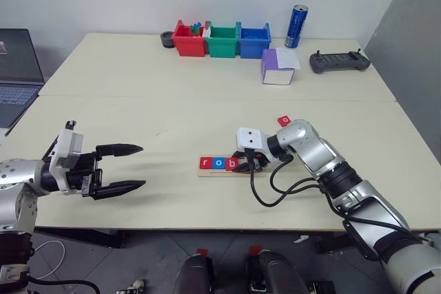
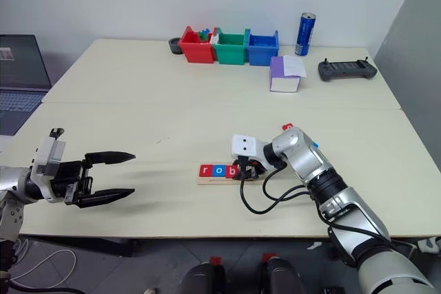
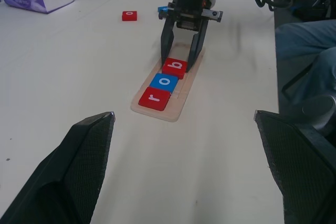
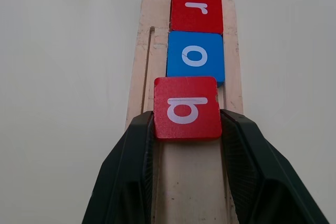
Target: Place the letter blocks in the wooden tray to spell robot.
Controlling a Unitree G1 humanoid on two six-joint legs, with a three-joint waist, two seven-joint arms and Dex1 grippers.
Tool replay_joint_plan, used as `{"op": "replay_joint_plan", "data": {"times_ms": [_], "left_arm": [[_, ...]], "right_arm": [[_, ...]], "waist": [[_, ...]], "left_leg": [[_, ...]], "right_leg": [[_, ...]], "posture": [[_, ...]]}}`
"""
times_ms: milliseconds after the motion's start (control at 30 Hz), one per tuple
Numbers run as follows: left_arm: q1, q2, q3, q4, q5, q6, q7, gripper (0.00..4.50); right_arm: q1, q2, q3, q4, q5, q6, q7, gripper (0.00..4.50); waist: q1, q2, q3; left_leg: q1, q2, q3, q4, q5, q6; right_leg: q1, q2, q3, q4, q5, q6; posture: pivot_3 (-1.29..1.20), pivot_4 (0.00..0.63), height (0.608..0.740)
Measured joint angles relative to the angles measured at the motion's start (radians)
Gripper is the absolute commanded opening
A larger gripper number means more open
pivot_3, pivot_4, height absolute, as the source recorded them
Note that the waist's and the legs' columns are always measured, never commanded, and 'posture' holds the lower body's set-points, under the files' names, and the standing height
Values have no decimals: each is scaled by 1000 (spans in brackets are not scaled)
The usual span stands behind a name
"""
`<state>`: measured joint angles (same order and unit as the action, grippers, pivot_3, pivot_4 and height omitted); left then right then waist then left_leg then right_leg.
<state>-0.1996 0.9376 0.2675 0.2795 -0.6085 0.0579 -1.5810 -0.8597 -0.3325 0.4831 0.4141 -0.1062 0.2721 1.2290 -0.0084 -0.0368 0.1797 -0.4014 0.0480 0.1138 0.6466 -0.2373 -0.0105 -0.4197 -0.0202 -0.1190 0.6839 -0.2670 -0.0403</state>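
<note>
The wooden tray [image 1: 213, 173] lies near the table's front edge. In it a red "r" block [image 1: 205, 163] and a blue "o" block [image 1: 218, 164] sit side by side. My right gripper [image 4: 187, 120] is shut on a red "b" block [image 4: 187, 107], which it holds over the tray right beside the blue "o"; whether the "b" rests flat is unclear. A loose red "o" block [image 1: 284, 120] lies on the table behind my right wrist, with a blue block [image 3: 164, 10] near it. My left gripper [image 1: 142, 166] hangs open and empty, well to the tray's left.
Red [image 1: 188, 39], green [image 1: 222, 39] and blue [image 1: 253, 40] bins line the far edge, beside a blue can [image 1: 297, 26]. A purple-and-white box [image 1: 278, 68] and a black controller [image 1: 339, 62] lie at the back right. A laptop [image 1: 17, 74] sits far left.
</note>
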Motion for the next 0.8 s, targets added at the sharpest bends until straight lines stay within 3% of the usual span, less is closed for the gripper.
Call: {"op": "replay_joint_plan", "data": {"times_ms": [800], "left_arm": [[0,-1,4,0,4,0,-1,4500]], "right_arm": [[-25,-15,8,18,2,8,38,1449]], "waist": [[0,0,0]], "left_leg": [[0,0,0,0,0,0]], "right_leg": [[0,0,0,0,0,0]], "posture": [[0,150,740]]}}
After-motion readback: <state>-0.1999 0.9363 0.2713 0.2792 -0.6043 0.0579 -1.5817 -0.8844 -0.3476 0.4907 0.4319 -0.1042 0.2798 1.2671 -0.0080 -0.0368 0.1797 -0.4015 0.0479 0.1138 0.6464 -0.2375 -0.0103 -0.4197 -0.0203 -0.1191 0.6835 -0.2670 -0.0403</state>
